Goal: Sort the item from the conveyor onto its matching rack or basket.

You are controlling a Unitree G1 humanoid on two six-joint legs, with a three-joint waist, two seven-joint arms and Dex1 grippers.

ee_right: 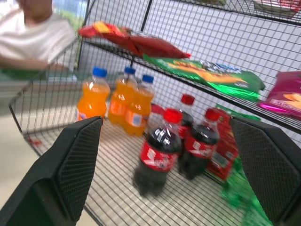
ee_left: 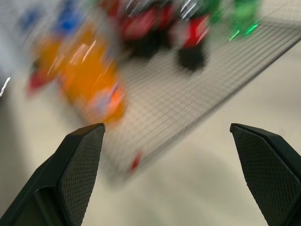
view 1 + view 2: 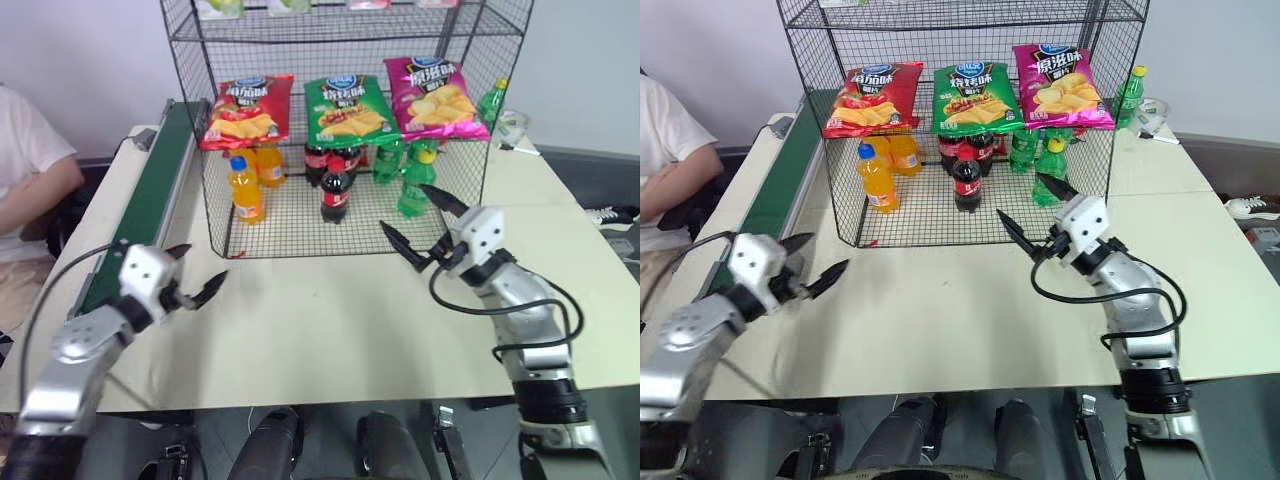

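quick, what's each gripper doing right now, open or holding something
Left gripper: open, holding nothing, above the table.
Right gripper: open, holding nothing, in front of the rack.

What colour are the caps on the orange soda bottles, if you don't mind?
Blue caps on the orange soda bottles, clearest in the right wrist view.

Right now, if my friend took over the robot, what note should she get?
Left gripper: open, empty, over the table near the conveyor.
Right gripper: open, empty, in front of the rack.
Red bag: lying on the rack's shelf, at its left end, beside the green bag and the magenta bag. Bottles stand on the tier below.
Done: the red bag looks sorted onto the rack.
Left: nothing shows on the visible belt; probably wait for the next item.
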